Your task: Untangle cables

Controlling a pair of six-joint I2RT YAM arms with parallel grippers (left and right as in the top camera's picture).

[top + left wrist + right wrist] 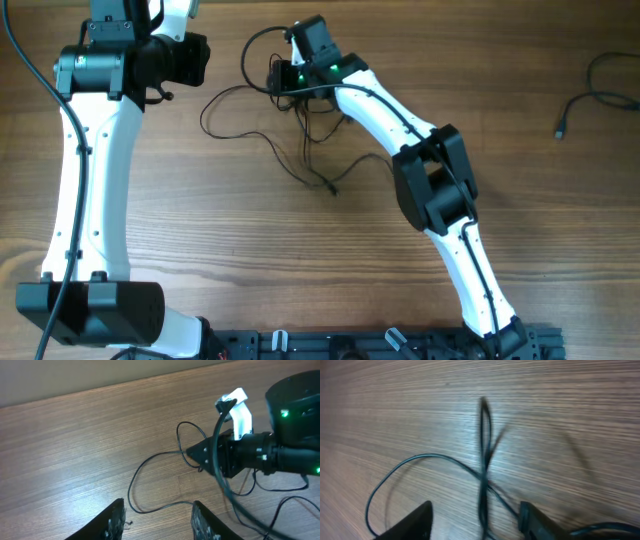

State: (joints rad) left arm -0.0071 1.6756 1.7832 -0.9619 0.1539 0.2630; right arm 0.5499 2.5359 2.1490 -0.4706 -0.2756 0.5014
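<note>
My left arm (pixel 95 170) runs up the left side of the table (pixel 220 240), and my left hand (pixel 159 505) sits at the far end of it, turned toward the middle. Its two fingers (pixel 112 522) are spread apart with nothing between them but bare wood and one thin wire lying flat on the table below.

That wire belongs to the cables (pixel 129 491), which lie just right of my left hand, in the far middle of the table. They are thin black strands in loose, crossing loops. One loop spreads toward my left hand, another curls past the far side of my right hand, and a tail trails toward the near edge and ends in a small plug (pixel 334 190).

My right hand (pixel 476 507) is over the densest part of this tangle, its fingers (pixel 415 522) apart. One strand (pixel 483 460) passes between them and makes a narrow loop beyond them. It is blurred and seems to be lifted off the wood, but I cannot tell whether it rests on a finger. It is not pinched.

At the far right, well apart from all this, a lone cable (pixel 600 88) lies on the table.
</note>
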